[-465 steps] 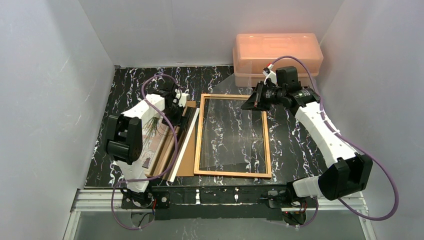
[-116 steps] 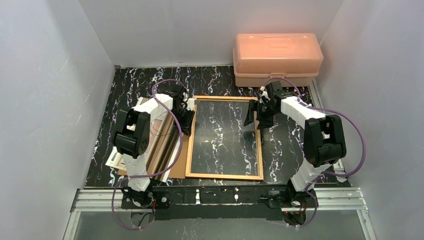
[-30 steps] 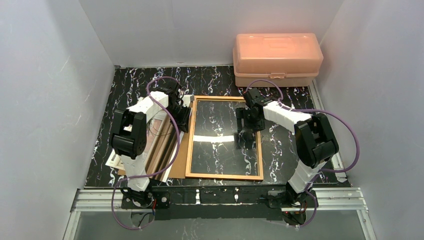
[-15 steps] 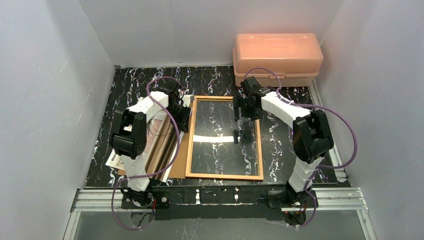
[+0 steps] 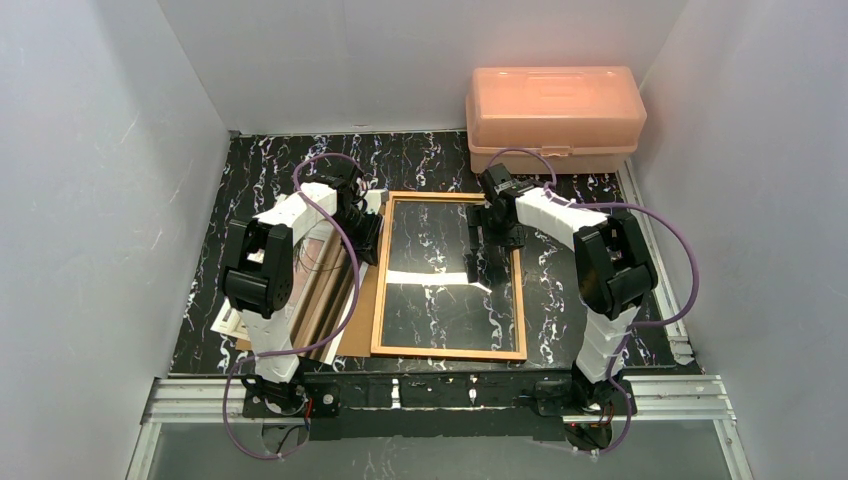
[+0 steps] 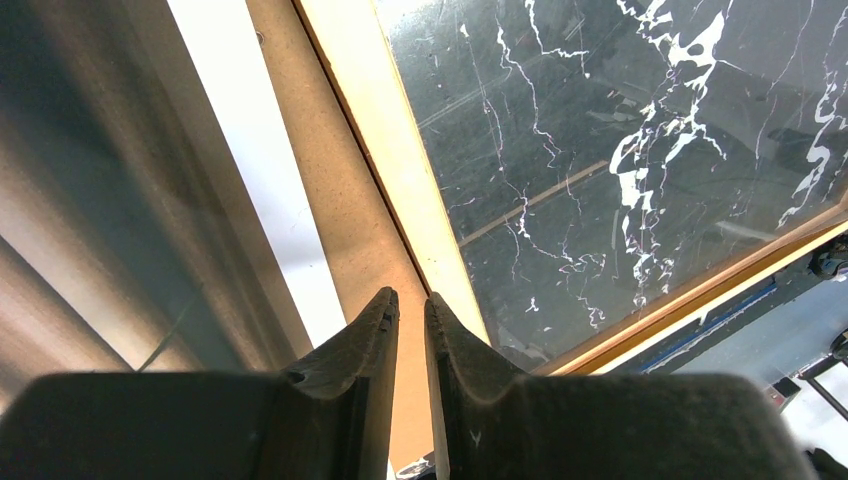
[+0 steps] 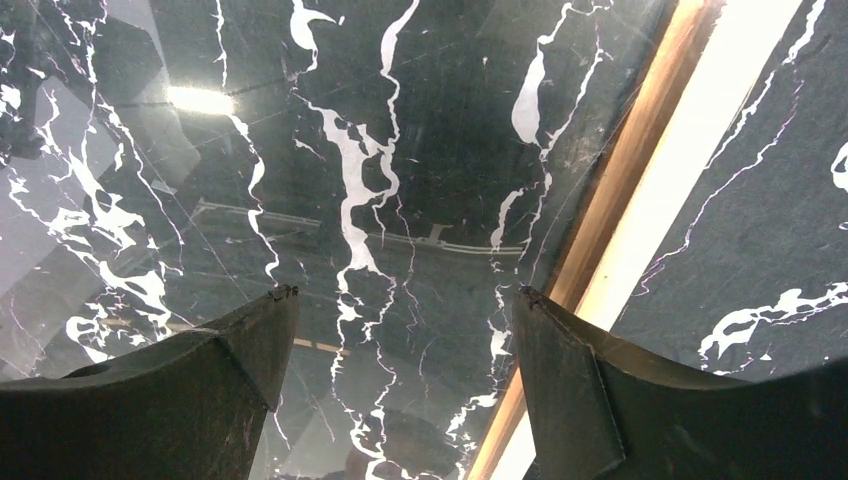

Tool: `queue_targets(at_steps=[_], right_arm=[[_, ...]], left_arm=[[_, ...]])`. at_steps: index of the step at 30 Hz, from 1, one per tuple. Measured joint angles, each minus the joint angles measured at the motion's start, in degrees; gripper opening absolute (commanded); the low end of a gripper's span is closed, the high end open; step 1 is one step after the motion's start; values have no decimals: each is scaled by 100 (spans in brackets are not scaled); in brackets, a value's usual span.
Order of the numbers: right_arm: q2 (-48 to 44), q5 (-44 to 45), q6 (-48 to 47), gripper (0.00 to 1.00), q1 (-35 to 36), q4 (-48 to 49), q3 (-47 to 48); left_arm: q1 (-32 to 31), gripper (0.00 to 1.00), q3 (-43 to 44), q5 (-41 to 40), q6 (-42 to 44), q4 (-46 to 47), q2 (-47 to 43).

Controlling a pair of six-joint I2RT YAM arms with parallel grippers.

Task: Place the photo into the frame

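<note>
Right fingers [image 7: 570,400] moved down to the frame [image 5: 450,352], spread empty; left fingers [image 6: 365,370] nearly closed, empty.

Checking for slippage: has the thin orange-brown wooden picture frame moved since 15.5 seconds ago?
Yes. The orange-brown wooden frame has slid left; its far right corner now sits nearer the pink plastic box's left end.

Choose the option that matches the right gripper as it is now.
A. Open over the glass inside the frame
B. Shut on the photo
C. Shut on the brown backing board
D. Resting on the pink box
A: in the right wrist view the right gripper has its fingers spread wide with nothing between them, over the clear pane beside a rail of the frame.
</note>
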Motion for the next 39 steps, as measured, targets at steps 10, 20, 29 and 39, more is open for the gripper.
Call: queue_targets(at_steps=[10, 20, 29, 39], right_arm=[[-205, -199, 48, 86, 0, -7, 0], [-1338, -295, 321, 82, 164, -168, -1128], [-2031, -363, 621, 78, 597, -496, -1856], [-1853, -280, 684, 74, 603, -387, -2026]], left_arm=[[0, 15, 0, 13, 0, 0, 0], [0, 15, 0, 26, 0, -2, 0], [0, 15, 0, 37, 2, -4, 0], [0, 14, 0, 39, 0, -28, 0]])
